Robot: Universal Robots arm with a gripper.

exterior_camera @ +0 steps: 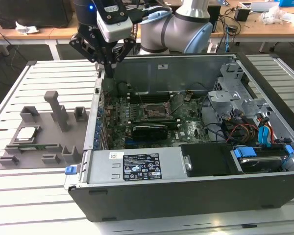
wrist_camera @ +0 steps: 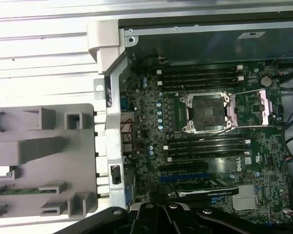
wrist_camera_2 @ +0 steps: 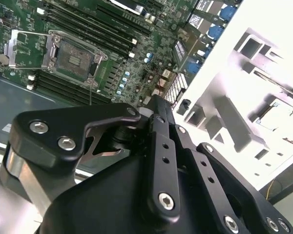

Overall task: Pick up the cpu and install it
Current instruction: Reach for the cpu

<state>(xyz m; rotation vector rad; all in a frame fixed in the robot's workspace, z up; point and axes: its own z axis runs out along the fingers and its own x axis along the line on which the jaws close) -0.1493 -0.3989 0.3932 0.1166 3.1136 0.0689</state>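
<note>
Cpu (exterior_camera: 27, 133) lies flat in a pocket of the grey fixture (exterior_camera: 59, 117) on the slatted table (exterior_camera: 24, 200), at the exterior view's left beside the open computer case (exterior_camera: 186, 191). The gripper (exterior_camera: 108, 72) hangs over the case's far corner, well apart, jaws closed together and empty.

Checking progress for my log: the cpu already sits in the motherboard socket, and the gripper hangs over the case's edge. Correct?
Not quite. In the exterior view the cpu lies on the grey fixture beside the case; the first wrist view shows the socket empty. The gripper does hang over the case's edge.
</note>
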